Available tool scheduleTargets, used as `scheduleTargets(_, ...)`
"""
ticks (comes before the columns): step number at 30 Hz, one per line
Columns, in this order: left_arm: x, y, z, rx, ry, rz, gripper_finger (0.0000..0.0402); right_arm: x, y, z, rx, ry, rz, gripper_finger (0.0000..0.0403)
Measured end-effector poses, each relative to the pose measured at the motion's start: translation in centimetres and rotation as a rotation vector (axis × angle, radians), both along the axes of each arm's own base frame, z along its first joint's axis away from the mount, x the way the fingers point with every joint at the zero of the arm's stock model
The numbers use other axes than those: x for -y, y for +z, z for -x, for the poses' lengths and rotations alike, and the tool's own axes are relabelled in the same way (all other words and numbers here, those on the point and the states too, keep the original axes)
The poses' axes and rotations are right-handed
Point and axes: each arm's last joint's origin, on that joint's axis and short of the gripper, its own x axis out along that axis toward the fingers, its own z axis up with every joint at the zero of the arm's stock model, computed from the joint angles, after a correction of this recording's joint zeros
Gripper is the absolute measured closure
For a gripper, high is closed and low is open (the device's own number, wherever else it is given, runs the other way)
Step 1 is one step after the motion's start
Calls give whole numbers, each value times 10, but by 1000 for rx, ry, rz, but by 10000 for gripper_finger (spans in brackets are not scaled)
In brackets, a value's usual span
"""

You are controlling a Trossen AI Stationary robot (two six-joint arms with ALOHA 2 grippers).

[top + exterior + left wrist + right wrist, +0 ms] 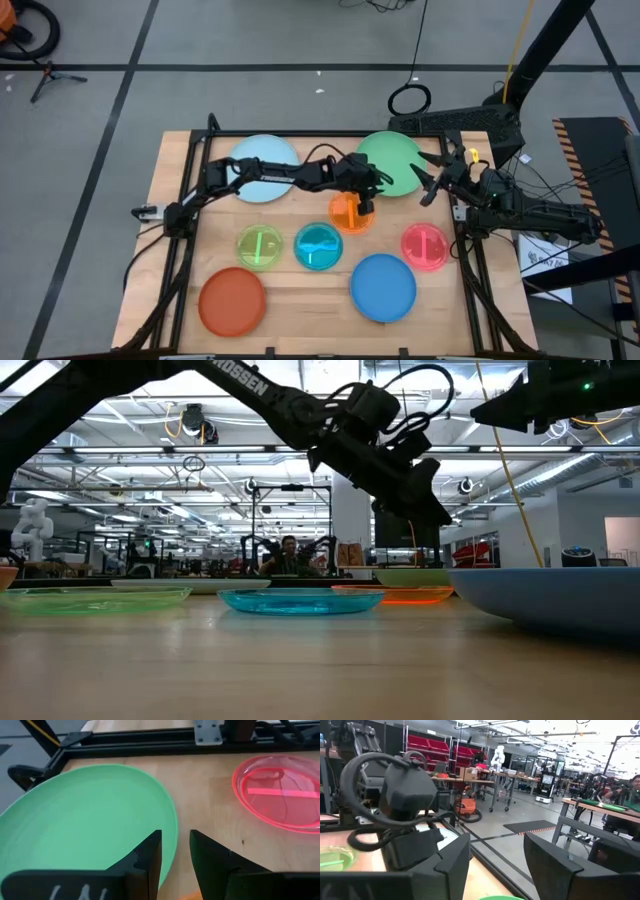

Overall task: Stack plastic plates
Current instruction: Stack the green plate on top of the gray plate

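Observation:
Eight plates lie flat and apart on the table: light blue, green, translucent orange, lime, cyan, pink, blue and red-orange. My left gripper hangs over the orange plate's far-right rim, next to the green plate. Its fingers stand a narrow gap apart. In the low view it is above the orange plate and touches nothing. My right gripper is partly open, raised at the green plate's right edge.
A black metal frame runs along the table's far edge, just behind the green plate. The two arms are close together over the far middle of the table. Bare wood shows between the red-orange and blue plates near the front edge.

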Motion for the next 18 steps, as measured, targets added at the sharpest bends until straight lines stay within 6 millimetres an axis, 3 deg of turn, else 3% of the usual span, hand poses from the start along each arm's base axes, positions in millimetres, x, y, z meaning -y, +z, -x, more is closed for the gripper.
scheduleTargets(8,2,-2,0,-8,31,1,293,0,0,0,0,-1,0,225)
scheduleTargets(18,3,-21,-4,-37,41,12,293,0,0,0,0,-1,0,225)
